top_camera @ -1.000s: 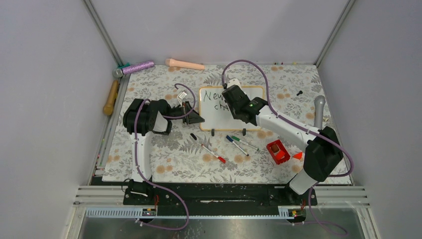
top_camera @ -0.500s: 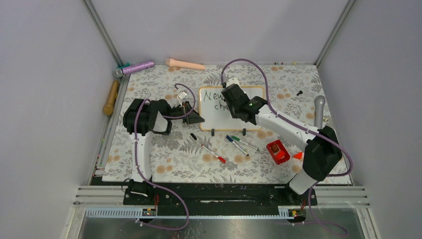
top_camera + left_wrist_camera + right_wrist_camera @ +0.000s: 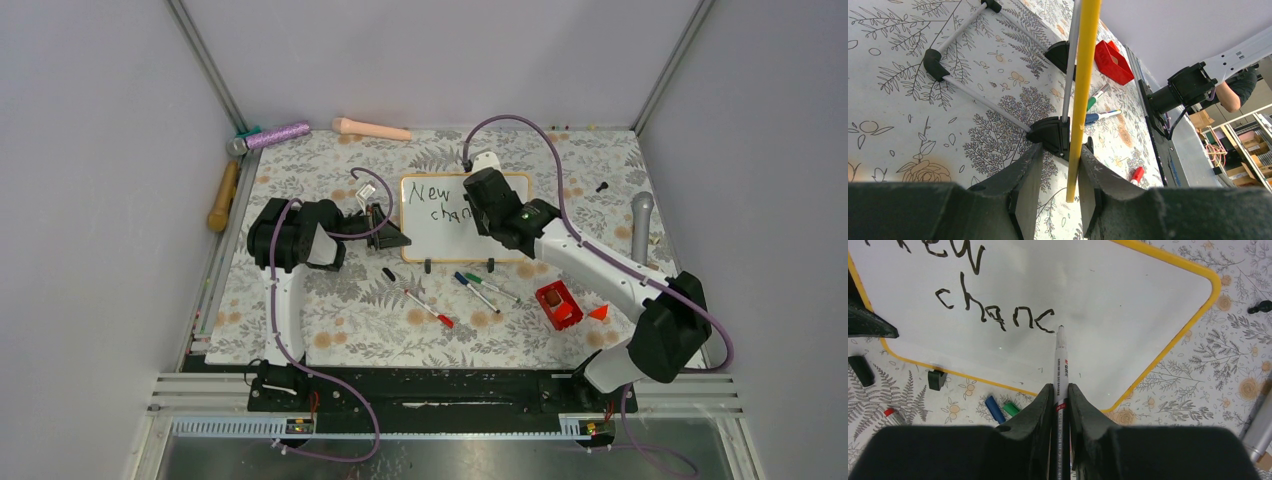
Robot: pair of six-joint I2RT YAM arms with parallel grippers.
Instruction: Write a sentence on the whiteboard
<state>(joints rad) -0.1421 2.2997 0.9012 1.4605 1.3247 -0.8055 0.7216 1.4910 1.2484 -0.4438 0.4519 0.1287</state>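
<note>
The whiteboard (image 3: 452,238), with a yellow frame and black feet, stands on the floral mat. It bears black marker writing (image 3: 433,192): "New" above "chanc" (image 3: 994,311). My right gripper (image 3: 488,207) is shut on a white marker (image 3: 1060,365). The marker's tip rests on the board (image 3: 1128,300) just after the last "c". My left gripper (image 3: 393,238) is at the board's left edge. In the left wrist view the frame (image 3: 1085,60) stands edge-on between my fingers, by a black foot (image 3: 1050,135), and my left gripper (image 3: 1062,149) is part open around it.
Red-capped (image 3: 426,307), blue (image 3: 468,287) and green (image 3: 492,288) markers lie in front of the board. A red box (image 3: 558,305) and orange cone (image 3: 598,312) sit at right, near a grey microphone (image 3: 641,222). Handled tools (image 3: 272,135) lie at the back left.
My right gripper has moved up a little with the marker, uncovering more letters. The left arm and the board have not moved.
</note>
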